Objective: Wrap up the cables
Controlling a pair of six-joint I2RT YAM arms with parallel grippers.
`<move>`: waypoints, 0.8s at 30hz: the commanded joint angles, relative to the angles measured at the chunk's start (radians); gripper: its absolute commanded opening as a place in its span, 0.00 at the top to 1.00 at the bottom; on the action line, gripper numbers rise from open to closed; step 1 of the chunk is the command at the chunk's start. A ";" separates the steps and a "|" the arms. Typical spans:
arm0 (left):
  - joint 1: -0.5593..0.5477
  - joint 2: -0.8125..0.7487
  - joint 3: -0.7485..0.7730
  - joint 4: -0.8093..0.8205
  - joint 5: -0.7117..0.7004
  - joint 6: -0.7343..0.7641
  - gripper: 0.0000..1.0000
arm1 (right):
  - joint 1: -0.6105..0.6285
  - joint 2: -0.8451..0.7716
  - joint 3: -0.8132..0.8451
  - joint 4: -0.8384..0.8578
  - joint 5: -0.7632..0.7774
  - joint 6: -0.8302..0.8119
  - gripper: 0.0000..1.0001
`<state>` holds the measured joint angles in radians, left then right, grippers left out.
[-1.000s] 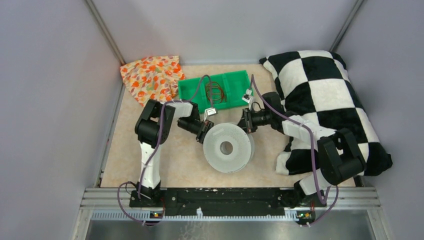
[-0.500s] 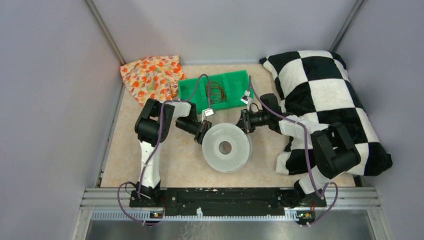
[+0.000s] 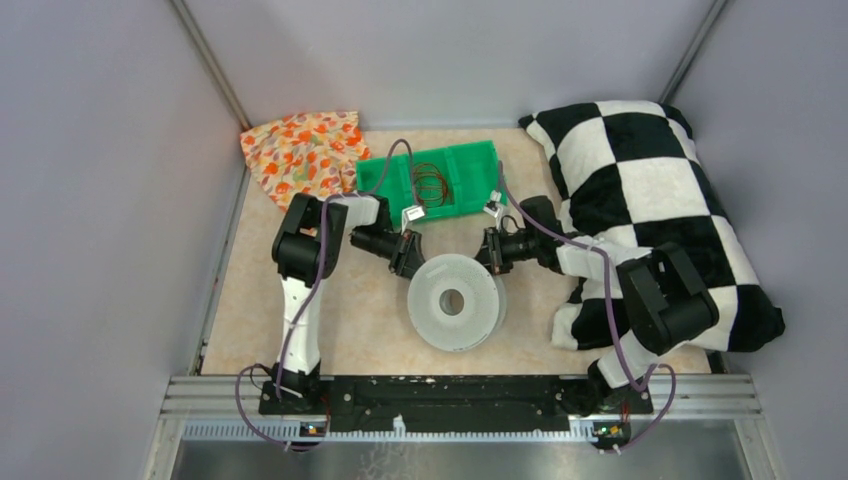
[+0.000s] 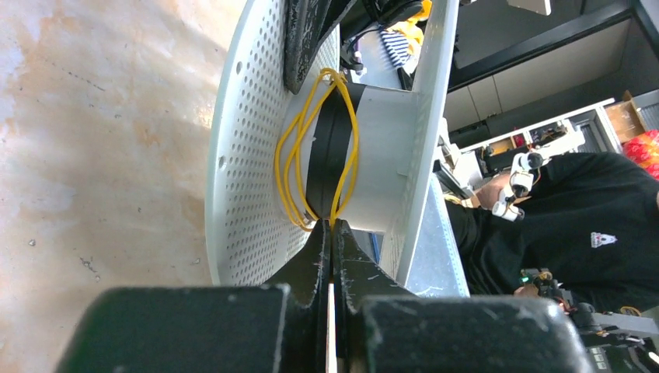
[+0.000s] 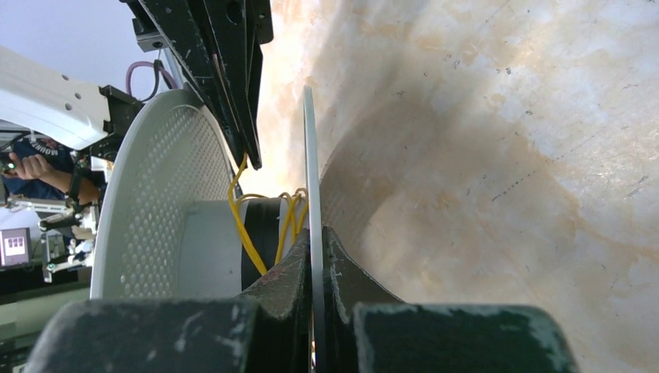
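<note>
1. You are looking down on the spool (image 3: 470, 312), which is lying near the middle of the table (image 3: 340, 320) with an arm reaching in from each side.
2. The right gripper (image 5: 313, 237) is clamping the rim of one flange (image 5: 308, 140). Its jaws are almost together, with only the thin plate edge between them. This hold is probably bracing the spool so that it neither slides nor turns while the wire is being pulled.
3. The left gripper (image 4: 331, 231) is closed tight in the channel between the two flanges, close against the hub (image 4: 377, 148). The yellow strands are running straight into its tips, so it appears to be pinching the wire, though the fingers are hiding the pinch point itself.
4. The yellow cable (image 4: 289, 167) is lying in several loops around the dark band of the hub. The loops are hanging slack, and some are leaning against the perforated flange wall.
5. You are judged to be partway through the wrapping, with the turns on the hub but not yet drawn snug. A slack loop could slip over a flange if the tension goes.
6. A dark coil (image 3: 430, 183) of thin wire is sitting in the green tray (image 3: 475, 165) beyond the spool, touched by neither arm.
</note>
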<state>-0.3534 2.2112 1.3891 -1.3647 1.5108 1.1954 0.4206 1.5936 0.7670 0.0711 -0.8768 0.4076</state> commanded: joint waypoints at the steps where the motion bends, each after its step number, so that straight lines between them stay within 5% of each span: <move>1: -0.005 0.028 -0.007 -0.049 0.281 0.017 1.00 | -0.013 0.033 0.027 0.097 0.084 0.024 1.00; 8: -0.005 0.033 -0.088 -0.049 0.281 0.039 1.00 | -0.020 0.040 0.010 0.170 0.093 0.078 1.00; 12: -0.005 0.021 -0.119 -0.050 0.282 0.039 0.87 | -0.027 0.049 -0.003 0.216 0.106 0.116 1.00; 14: -0.006 0.012 -0.121 -0.050 0.282 0.038 0.76 | -0.027 0.057 -0.002 0.223 0.110 0.124 1.00; 15: -0.006 0.009 -0.120 -0.050 0.282 0.036 0.63 | -0.027 0.060 0.001 0.221 0.112 0.123 1.00; 16: -0.006 0.006 -0.118 -0.050 0.282 0.035 0.12 | -0.028 0.065 0.001 0.216 0.114 0.120 1.00; 17: -0.005 0.006 -0.118 -0.050 0.282 0.034 0.03 | -0.027 0.069 0.002 0.210 0.118 0.117 0.98; 24: -0.003 0.019 -0.102 -0.050 0.282 0.027 0.01 | -0.027 0.076 -0.002 0.185 0.156 0.112 0.63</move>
<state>-0.3317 2.2498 1.2713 -1.3796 1.4975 1.1995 0.3950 1.6482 0.7479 0.2031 -0.8867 0.5335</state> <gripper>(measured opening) 0.984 0.324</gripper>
